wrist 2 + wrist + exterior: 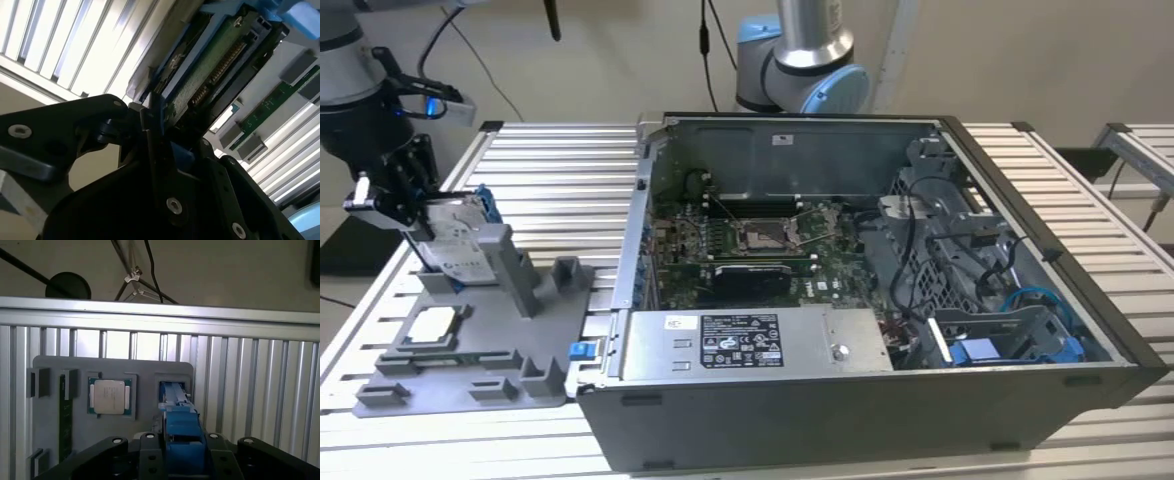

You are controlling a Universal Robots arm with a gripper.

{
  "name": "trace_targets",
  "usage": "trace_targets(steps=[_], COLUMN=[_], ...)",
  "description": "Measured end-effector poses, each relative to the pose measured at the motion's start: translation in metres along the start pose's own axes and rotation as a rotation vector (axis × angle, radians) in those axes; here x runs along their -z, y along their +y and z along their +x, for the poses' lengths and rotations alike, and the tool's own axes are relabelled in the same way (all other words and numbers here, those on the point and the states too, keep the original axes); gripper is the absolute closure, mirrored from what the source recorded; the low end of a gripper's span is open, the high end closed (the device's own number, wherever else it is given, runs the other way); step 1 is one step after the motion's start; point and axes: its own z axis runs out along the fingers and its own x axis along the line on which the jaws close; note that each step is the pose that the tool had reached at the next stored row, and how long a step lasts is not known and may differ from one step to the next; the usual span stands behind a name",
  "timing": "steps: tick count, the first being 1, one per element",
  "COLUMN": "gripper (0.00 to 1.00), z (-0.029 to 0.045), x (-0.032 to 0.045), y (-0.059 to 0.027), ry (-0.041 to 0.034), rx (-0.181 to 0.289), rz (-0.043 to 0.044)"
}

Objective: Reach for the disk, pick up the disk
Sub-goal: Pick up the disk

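I've got gripper (414, 215) clamped on disk (458, 245), stood on edge, long axis approx upright. Tray post (507, 270) just beside, PC case (854, 400) apart

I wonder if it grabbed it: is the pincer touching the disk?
Touching. In the first wrist view the pincer clamps the disk on both sides of its blue bracket.

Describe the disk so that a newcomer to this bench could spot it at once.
At the exterior view's left, beside the open case, lies a grey tray. At its far end the disk stands on edge, at the gripper. Unlike the flat square chip nearby, it is a silver slab with a white label and blue bracket.
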Motion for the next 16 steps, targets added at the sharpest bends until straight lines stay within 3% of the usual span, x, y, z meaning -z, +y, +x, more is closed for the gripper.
trace_targets(steps=[16], gripper=[1.00], z=[0.0000], x=[0.0001], y=[0.0000], ry=[-0.0001], rx=[0.000], rz=[0.0004])
